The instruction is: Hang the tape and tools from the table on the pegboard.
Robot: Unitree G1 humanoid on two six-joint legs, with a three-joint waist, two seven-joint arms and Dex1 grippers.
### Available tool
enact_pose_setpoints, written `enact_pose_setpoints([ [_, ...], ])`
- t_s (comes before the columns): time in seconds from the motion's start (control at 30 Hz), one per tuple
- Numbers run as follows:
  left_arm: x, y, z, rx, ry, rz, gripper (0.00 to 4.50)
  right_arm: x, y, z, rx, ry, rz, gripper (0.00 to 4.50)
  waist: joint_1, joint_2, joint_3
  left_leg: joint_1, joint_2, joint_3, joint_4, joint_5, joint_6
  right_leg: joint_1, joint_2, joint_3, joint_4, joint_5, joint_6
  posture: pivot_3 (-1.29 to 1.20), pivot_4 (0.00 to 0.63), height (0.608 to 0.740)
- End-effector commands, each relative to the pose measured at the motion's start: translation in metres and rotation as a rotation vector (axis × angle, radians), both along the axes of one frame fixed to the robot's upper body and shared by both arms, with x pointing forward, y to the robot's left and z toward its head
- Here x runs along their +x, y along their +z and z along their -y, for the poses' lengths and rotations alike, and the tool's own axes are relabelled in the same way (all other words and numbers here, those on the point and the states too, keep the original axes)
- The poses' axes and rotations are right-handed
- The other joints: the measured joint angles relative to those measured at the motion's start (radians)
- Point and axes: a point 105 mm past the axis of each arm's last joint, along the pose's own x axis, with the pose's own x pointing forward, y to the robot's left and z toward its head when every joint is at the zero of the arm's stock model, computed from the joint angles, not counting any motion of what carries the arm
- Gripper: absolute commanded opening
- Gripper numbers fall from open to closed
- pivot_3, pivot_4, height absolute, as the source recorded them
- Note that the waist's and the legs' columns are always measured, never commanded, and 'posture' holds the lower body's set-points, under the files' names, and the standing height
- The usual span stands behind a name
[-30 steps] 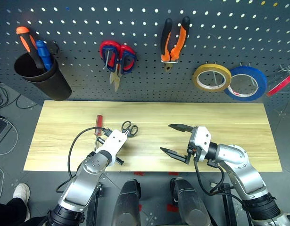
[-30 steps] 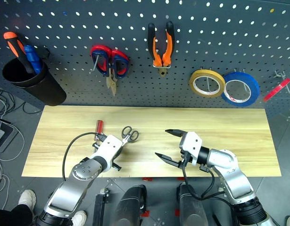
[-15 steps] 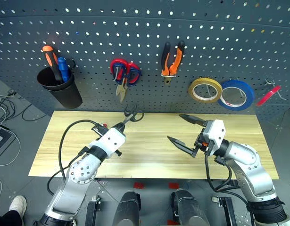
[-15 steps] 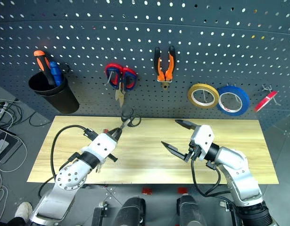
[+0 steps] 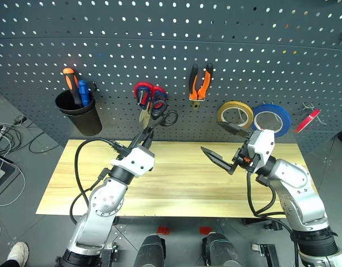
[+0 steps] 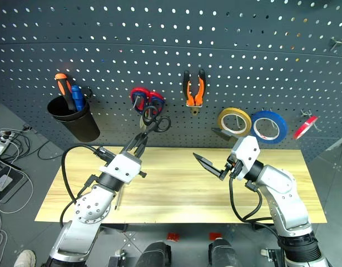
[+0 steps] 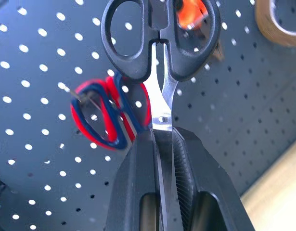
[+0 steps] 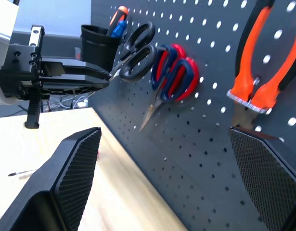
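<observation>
On the pegboard point(image 5: 259, 39), the pliers point(image 5: 199, 82) and yellow tape point(image 5: 235, 115) already hang. Centre-left, the left gripper's point(image 5: 145, 136) jaws clamp the black scissors point(image 5: 162, 115), raised beside the red-handled scissors point(image 5: 145, 94). The right gripper's point(image 5: 222, 143) jaws gape empty. A screwdriver point(image 8: 21, 173) seems left on the counter point(image 5: 182, 183).

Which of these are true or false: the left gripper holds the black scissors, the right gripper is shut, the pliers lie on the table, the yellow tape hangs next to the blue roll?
1. The left gripper holds the black-handled scissors by the blades. True.
2. The right gripper is shut. False: its fingers stand wide apart, with nothing between them.
3. The pliers lie on the table. False: they hang on the pegboard.
4. The yellow tape hangs beside the blue tape roll. True.
</observation>
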Motion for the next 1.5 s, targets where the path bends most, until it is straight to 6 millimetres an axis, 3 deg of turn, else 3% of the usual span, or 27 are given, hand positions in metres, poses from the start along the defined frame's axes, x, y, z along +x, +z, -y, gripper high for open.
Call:
enact_pose_setpoints([
  [0.03,-0.004,0.016,-0.008,-0.041,0.047,0.061,0.15,0.001,0.01,0.005,0.015,-0.021,0.049,4.5,0.0,0.0,-0.004,0.0,0.0,0.0,0.0,0.0,0.0,0.0,0.0,0.0,0.0,0.0,0.0,0.01,0.12,0.74],
  [0.4,0.006,0.009,-0.022,-0.115,0.125,0.02,0.15,0.001,0.01,0.0,0.002,0.0,0.053,4.5,0.0,0.001,-0.021,0.001,-0.003,-0.001,-0.001,0.0,0.0,0.001,0.0,0.0,0.001,0.0,0.0,0.02,0.128,0.74],
  [0.83,0.004,0.001,-0.032,-0.153,0.172,-0.042,0.15,0.0,0.009,0.0,-0.013,0.004,0.049,4.5,-0.001,0.001,-0.022,0.002,-0.005,0.0,-0.001,0.0,0.0,0.001,0.0,0.0,0.003,0.0,0.0,0.02,0.144,0.74],
  [1.5,0.012,0.0,-0.027,-0.148,0.158,-0.103,0.15,-0.003,0.004,0.0,-0.022,-0.004,0.032,4.5,-0.002,0.001,-0.022,0.006,-0.012,-0.004,0.0,0.0,0.001,0.001,-0.003,0.001,0.014,0.0,0.0,0.0,0.147,0.74],
])
